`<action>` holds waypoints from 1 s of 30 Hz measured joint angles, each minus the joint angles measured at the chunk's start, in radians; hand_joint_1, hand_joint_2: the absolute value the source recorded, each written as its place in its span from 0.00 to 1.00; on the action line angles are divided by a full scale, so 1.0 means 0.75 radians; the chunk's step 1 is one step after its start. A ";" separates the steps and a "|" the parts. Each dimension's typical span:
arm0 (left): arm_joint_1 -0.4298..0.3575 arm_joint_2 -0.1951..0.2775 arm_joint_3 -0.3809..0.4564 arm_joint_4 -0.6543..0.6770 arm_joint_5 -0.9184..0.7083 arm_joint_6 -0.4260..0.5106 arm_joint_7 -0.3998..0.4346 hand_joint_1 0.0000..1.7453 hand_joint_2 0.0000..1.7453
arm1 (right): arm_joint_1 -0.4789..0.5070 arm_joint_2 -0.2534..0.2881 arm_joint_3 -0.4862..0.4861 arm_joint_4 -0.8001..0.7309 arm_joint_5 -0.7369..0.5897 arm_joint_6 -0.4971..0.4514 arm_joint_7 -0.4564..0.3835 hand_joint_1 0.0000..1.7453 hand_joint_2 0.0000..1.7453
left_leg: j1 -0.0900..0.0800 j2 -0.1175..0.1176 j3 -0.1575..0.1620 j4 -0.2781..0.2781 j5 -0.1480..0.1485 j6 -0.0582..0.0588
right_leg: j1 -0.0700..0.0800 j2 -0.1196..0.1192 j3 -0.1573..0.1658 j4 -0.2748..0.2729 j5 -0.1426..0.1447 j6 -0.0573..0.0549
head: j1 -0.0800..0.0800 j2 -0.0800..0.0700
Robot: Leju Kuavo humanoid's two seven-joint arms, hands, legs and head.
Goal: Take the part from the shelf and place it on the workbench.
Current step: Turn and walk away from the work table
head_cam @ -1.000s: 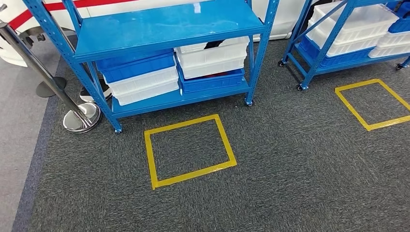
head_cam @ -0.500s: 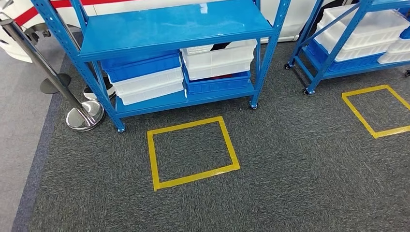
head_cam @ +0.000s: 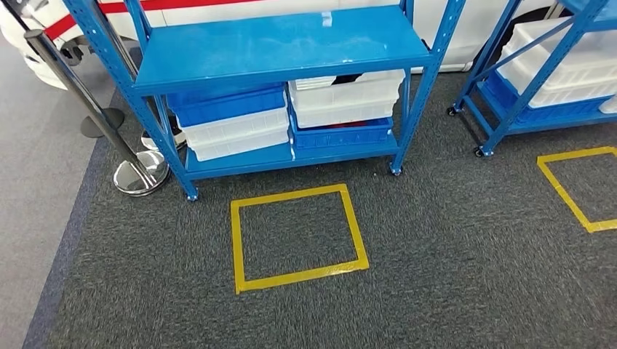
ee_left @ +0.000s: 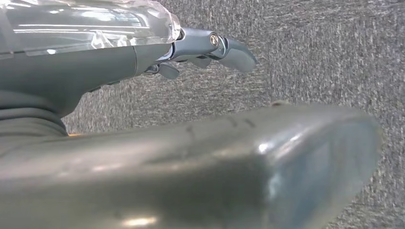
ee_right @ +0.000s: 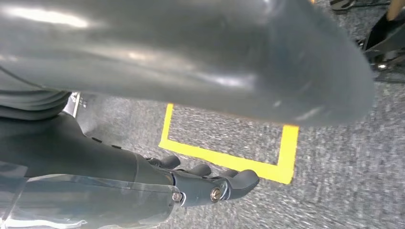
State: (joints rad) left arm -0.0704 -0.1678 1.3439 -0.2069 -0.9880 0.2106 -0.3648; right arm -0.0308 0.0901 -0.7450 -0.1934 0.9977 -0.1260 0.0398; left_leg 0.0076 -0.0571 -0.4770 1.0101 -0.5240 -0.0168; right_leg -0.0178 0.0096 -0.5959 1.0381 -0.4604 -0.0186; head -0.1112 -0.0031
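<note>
Where visible, bins [head_cam: 234, 123] stacked on shelf [head_cam: 284, 45]

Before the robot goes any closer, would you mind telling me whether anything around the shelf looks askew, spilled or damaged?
Nothing stands out. The blue and white bins sit stacked squarely on the lower level of the blue shelf, the yellow tape square lies intact on the carpet in front of it, and nothing is spilled. Both the left hand and right hand hold nothing.

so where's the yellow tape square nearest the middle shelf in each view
Head view: the yellow tape square lies on the carpet just in front of the blue shelf.
Right wrist view: a yellow tape corner shows beyond the right robot hand, probably this square.
Left wrist view: no tape visible.
Shared landmark: the grey carpet.
</note>
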 joint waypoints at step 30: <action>0.000 -0.001 -0.001 0.003 -0.023 -0.018 -0.010 0.00 0.00 | 0.017 -0.007 0.039 0.007 0.135 0.013 0.059 0.00 0.00 | 0.009 -0.081 -0.031 0.017 0.004 -0.004 | -0.017 0.060 0.010 0.023 -0.033 0.020 | -0.001 0.000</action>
State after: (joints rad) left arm -0.0701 -0.1684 1.3435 -0.2043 -1.0053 0.1967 -0.3726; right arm -0.0184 0.0849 -0.7157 -0.1884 1.0987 -0.1164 0.0838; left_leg 0.0144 -0.1180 -0.4999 1.0230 -0.5212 -0.0195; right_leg -0.0309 0.0545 -0.5883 1.0553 -0.4850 -0.0033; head -0.1117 -0.0031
